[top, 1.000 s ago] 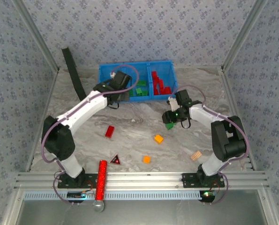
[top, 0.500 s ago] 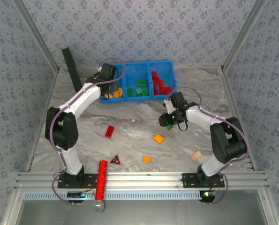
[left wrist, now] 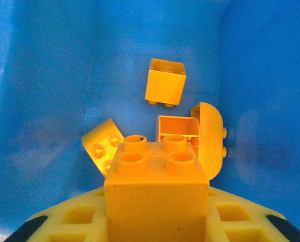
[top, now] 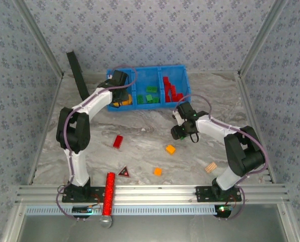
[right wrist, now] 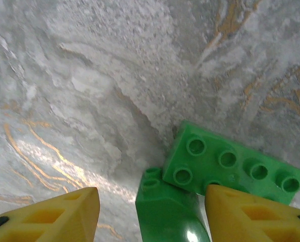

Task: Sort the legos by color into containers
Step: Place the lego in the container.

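One left claw (left wrist: 156, 224) pinches a yellow lego (left wrist: 156, 191); right claw (right wrist: 150, 204) spreads over green legos (right wrist: 230, 164).

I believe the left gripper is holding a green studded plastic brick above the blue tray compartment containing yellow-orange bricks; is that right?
Not quite: the studded plastic brick in the left gripper is yellow-orange, not green, as the left wrist view shows. It is above the blue plastic tray's compartment holding yellow-orange bricks.

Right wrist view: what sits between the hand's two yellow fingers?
In the right wrist view, two green plastic lego bricks on the grey marbled table: a long studded one against a smaller one, the right hand open around them.
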You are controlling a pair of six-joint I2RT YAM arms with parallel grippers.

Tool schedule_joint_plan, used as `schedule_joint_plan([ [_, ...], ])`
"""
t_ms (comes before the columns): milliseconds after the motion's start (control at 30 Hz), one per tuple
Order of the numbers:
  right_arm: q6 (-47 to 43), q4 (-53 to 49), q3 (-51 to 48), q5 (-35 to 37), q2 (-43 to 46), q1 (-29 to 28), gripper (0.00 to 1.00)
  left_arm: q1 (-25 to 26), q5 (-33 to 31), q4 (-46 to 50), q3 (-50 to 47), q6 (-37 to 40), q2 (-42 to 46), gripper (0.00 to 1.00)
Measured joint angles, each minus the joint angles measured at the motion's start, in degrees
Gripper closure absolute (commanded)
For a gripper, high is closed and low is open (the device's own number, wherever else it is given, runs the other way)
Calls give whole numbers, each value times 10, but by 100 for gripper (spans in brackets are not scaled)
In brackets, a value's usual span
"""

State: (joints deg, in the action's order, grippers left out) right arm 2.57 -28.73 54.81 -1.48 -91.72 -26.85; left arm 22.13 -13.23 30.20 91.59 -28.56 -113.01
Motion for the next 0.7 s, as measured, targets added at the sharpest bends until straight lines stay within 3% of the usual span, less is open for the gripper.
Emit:
schedule_joint_plan([
  [467, 18, -69, 35, 57, -33, -21, 50, 1, 6, 0, 25, 0, -30, 77],
  [700, 24, -71, 37, 68, -49, -31, 68, 1, 9, 0, 25, 0, -33, 70],
])
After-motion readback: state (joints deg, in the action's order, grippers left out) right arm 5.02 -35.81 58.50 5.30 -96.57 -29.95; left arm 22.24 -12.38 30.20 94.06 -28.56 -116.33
